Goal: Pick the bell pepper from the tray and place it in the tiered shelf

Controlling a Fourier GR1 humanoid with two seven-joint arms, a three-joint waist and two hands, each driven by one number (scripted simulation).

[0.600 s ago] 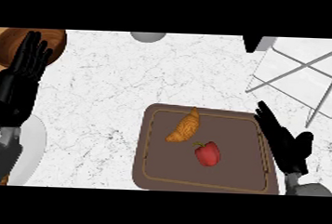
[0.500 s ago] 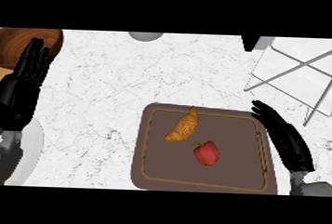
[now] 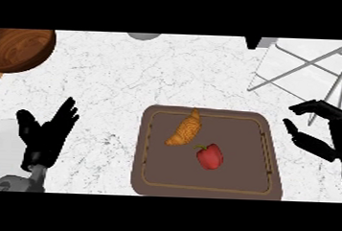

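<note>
Bell pepper (image 3: 209,156) lies on the tray (image 3: 164,177), right of centre, at 5 o'clock from the croissant (image 3: 185,129) and just apart from it. Right hand (image 3: 315,144) is held at 3 o'clock, beside the tray rim, thumb and fingers apart and bent, nothing gripped. Left hand (image 3: 45,134) is seen spread and at rest at 9 o'clock. Pepper is judged light, hollow, fairly stiff and waxy-skinned: slip likely, crushing unlikely. Best taken across the broad middle; the stem is to be avoided. Tiered shelf (image 3: 303,69) is seen at 2 o'clock.
</note>
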